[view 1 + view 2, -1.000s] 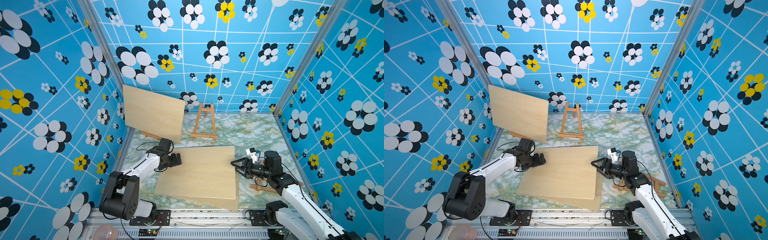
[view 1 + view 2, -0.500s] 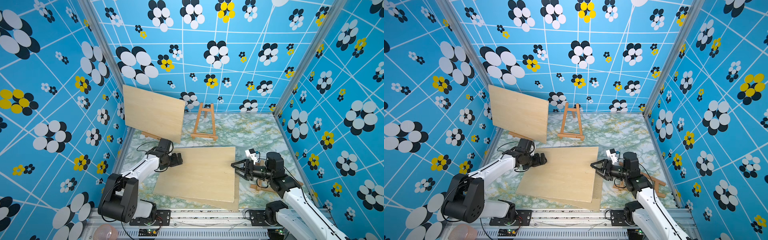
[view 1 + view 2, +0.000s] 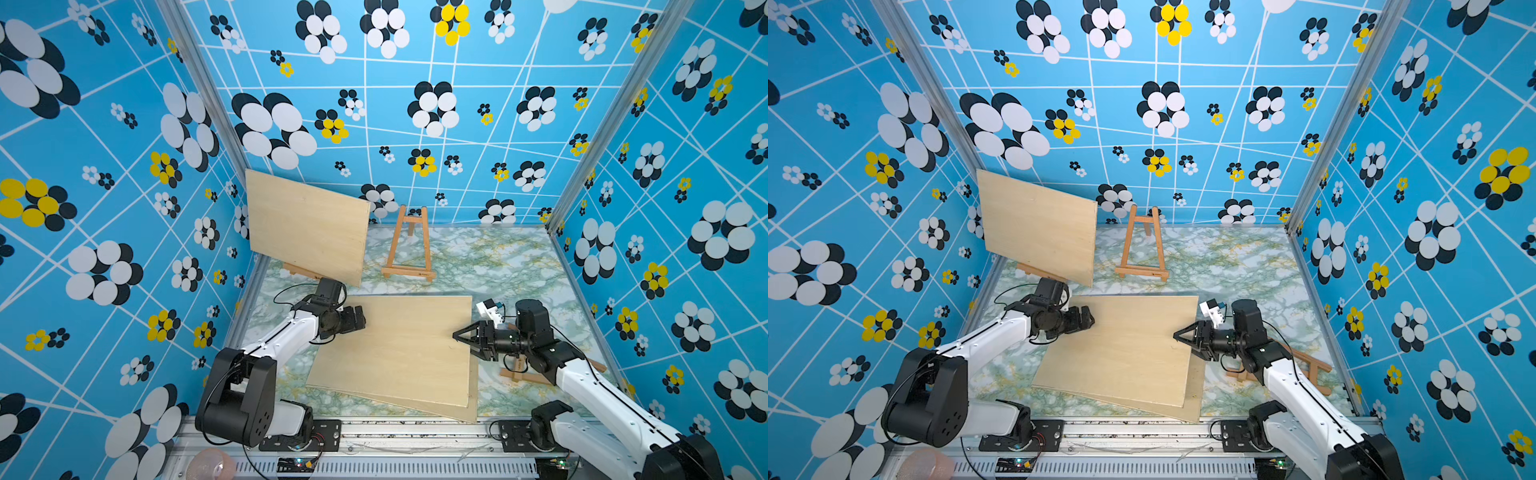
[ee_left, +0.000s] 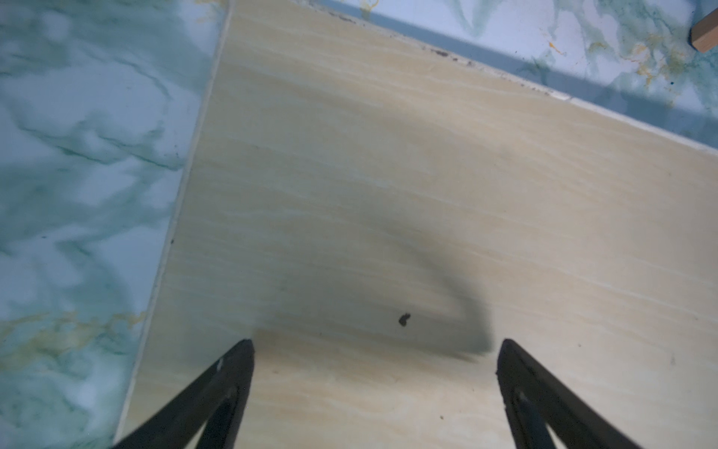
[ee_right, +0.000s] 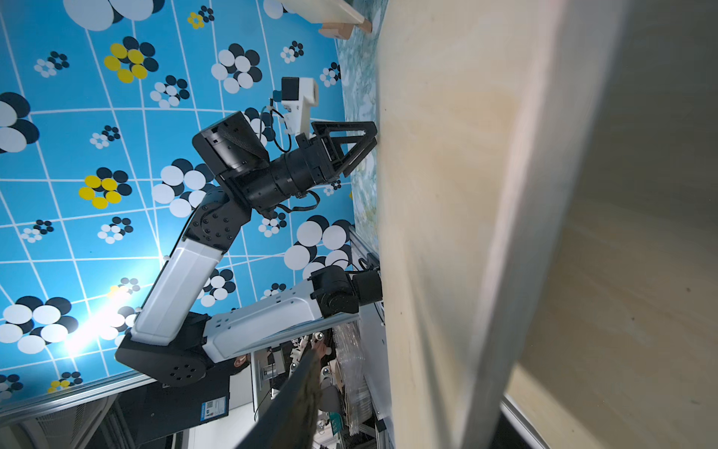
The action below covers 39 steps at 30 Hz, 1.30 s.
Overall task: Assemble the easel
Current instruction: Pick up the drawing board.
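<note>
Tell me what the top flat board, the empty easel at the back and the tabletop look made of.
Top board: apparently thin plywood, pale and unfinished, with faint grain lines in the left wrist view. Easel: orange-brown wood strips, perhaps varnished. Tabletop: marble-look printed sheet with green and yellow veins; likely not stone.

No readable text — the blue sticker (image 5: 213, 410) is too small.

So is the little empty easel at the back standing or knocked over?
Standing: the easel sits on its feet, top pointing up, nothing on it.
</note>
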Each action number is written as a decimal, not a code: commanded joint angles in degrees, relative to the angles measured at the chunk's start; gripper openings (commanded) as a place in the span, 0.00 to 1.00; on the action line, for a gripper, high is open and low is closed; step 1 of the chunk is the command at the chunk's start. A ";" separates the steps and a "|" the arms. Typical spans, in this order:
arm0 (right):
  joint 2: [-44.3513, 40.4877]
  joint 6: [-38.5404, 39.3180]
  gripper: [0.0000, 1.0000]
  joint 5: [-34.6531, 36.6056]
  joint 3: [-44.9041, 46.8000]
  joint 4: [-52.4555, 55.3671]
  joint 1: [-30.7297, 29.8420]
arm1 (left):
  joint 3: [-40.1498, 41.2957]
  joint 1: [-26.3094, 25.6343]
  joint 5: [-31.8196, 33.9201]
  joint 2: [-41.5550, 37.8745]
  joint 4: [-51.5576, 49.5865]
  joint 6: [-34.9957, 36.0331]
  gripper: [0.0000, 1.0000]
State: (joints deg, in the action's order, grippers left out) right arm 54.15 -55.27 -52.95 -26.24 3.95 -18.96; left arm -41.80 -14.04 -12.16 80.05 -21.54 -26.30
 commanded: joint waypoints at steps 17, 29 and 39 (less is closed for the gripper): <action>2.62 4.98 0.23 3.73 -4.42 -3.69 -4.85 | 5.79 -1.73 -11.04 4.77 -2.60 -1.50 0.99; -5.21 13.03 0.06 6.45 -5.62 14.92 -3.86 | 3.41 -0.55 -11.13 -0.10 -6.86 -1.67 0.99; -10.25 20.52 0.03 9.06 -7.29 26.99 -0.90 | 0.38 2.14 -10.97 -7.95 -11.75 -2.69 0.99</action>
State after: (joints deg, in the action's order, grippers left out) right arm 44.82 -46.81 -48.18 -30.94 23.90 -19.97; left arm -40.95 -13.04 -21.37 74.59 -28.45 -27.83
